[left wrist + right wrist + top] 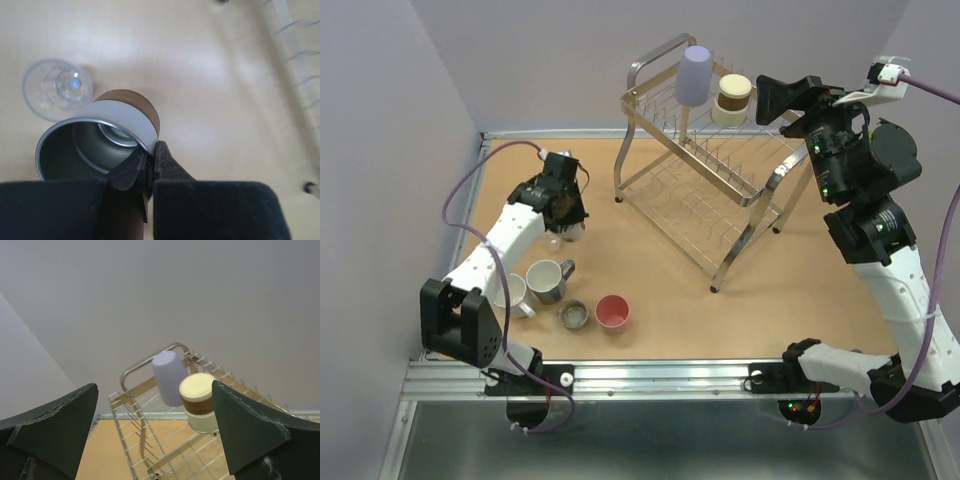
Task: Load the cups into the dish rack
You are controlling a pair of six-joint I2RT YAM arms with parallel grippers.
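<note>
black fingers of the left claw (pixel 149 162) fill the bottom of the wrist view, pinched narrow on the rim of a grey cup (pixel 120 112), one finger inside and one outside. that cup has a dull metal inside, a pale grey wall and a brown base. it looks rigid and light, though a rim pinch may let it swing. whether it rests on the table (pixel 670 290) or hangs above it, i cannot tell. a clear glass (pixel 56 90) stands just beside it, upper left of that frame. in the top view the rack (pixel 720 190) sits upper centre, with a lavender cup (pixel 695 75), seemingly mouth down, and a cream cup (pixel 732 98) side by side on its top tier: two loaded. waiting at lower left are a white mug (pixel 508 292), a teal mug (pixel 548 280), a metal cup (pixel 574 315) and a pink cup (pixel 612 312), all well apart from the rack. counting the glass and the held one, i judge the job about a quarter done. the right claw (pixel 154 385) gapes wide, holding nothing, near the top tier.
</note>
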